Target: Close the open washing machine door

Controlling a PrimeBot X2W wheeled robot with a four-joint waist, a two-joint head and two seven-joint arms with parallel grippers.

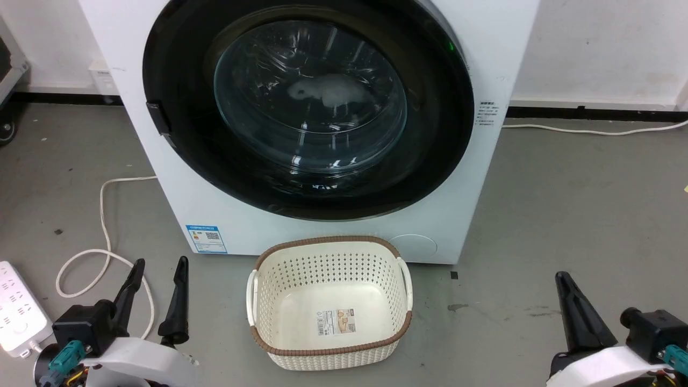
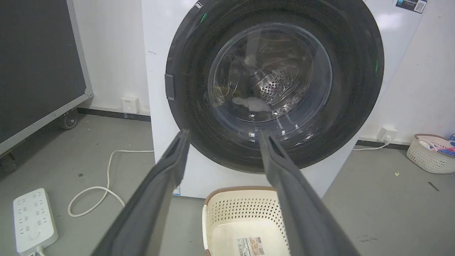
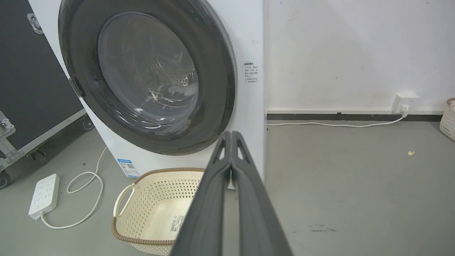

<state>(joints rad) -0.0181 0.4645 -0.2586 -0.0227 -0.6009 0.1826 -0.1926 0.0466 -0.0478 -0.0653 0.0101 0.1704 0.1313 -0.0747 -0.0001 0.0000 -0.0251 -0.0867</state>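
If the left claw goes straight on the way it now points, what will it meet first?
Most likely the washing machine door, at its lower black rim: the left claw, open, aims there, passing above the cream basket. Depth is unclear, so I am not certain.

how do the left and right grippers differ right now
The left gripper is open, its two fingers spread wide; the right gripper is shut, fingertips pressed together. In the head view the left gripper sits low at the left beside a white power strip, the right gripper low at the right over grey floor. Both have long dark fingers, hold nothing, and are apart from the washing machine door, which looks shut.
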